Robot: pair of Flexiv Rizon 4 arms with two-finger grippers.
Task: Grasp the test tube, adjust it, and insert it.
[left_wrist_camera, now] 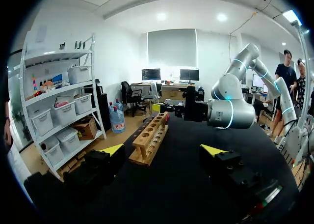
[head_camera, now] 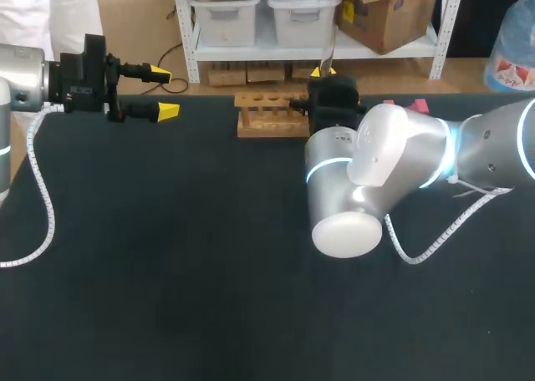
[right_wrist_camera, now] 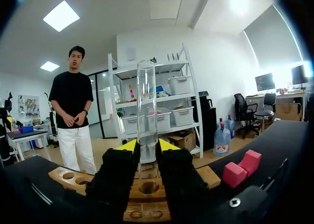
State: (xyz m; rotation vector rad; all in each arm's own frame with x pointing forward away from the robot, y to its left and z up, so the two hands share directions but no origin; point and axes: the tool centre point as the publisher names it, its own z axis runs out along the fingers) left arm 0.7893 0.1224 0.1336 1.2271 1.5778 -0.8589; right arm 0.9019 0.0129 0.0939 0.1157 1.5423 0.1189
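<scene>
test tube (right_wrist_camera: 146,111): clear glass, upright, lower end just over a hole in the wooden rack (head_camera: 269,114) at the far edge of the black bench (head_camera: 167,272).
right pincer (right_wrist_camera: 147,149): pinching the tube low down, from both sides.
right arm: enters from the right, elbow bent over the bench, wrist aimed at the rack.
left pincer (head_camera: 165,93): spread, nothing in it, held level, pointing toward the rack, well apart.

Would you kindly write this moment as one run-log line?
right gripper shut on test tube | tube upright above rack hole | left gripper open, empty | insertion not yet done
</scene>
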